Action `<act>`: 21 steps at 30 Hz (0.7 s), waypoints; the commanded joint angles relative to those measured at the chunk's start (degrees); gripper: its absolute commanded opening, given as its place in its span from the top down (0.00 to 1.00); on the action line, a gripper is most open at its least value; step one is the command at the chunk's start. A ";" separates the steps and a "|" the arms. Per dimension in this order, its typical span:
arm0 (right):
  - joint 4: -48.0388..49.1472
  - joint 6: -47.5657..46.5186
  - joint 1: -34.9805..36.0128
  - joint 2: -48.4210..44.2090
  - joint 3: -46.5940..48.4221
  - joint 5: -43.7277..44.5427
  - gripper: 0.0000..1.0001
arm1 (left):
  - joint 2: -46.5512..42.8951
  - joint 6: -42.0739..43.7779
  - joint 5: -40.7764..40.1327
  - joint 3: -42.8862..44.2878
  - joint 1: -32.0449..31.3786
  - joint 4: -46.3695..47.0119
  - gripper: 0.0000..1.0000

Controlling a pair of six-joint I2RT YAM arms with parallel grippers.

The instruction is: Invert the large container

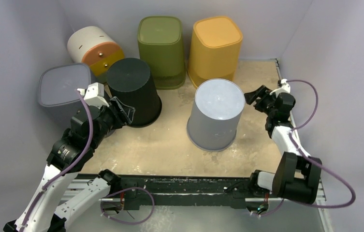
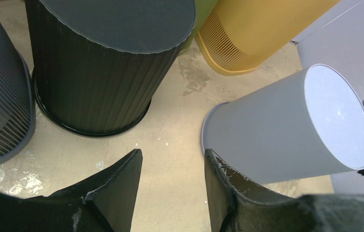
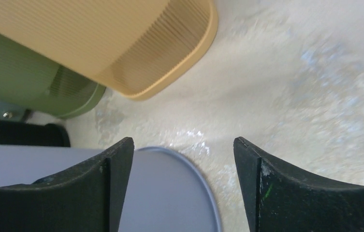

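Observation:
The large container (image 1: 216, 113) is a pale grey round bin standing in the middle of the table with its closed base up and its rim on the surface. The left wrist view shows it (image 2: 286, 130) at the right, apart from the fingers. My left gripper (image 1: 126, 112) (image 2: 173, 152) is open and empty, close to the black bin. My right gripper (image 1: 253, 95) (image 3: 183, 140) is open just right of the container's top. The container's edge (image 3: 170, 193) shows between the right gripper's fingers, with a gap only on the right side.
A black round bin (image 1: 132, 91) and a dark grey square bin (image 1: 64, 89) stand at the left, bases up. At the back are a white and orange bin (image 1: 95, 48), a green bin (image 1: 160, 50) and a yellow bin (image 1: 215, 48). Grey walls enclose the table.

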 commanded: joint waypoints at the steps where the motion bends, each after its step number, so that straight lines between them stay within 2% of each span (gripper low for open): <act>1: -12.50 -7.56 -0.13 -5.96 7.28 8.90 0.18 | -0.86 0.02 -0.93 -0.80 0.20 0.46 0.42; 2: -13.98 -8.49 -0.14 -7.12 8.62 9.82 0.13 | -0.83 0.20 -1.15 -1.04 0.22 0.21 0.42; 3: -15.34 -9.37 -0.13 -7.87 9.85 10.66 0.02 | -0.78 0.38 -1.34 -1.14 0.23 0.03 0.41; 10: -25.68 -14.62 2.91 -10.55 20.64 19.63 0.00 | 0.31 2.30 -3.63 -3.24 0.23 -0.31 0.38; 14: -29.61 -17.92 13.48 -9.30 31.19 28.92 0.00 | 0.95 3.88 -6.32 -4.69 0.22 0.30 0.37; 18: -33.84 -19.96 23.03 -4.58 41.68 31.00 0.00 | 0.83 4.06 -7.87 -4.81 0.23 2.12 0.36; 21: -34.07 -22.13 31.33 -2.46 46.03 34.08 0.00 | 0.48 3.81 -7.96 -5.50 0.23 3.87 0.35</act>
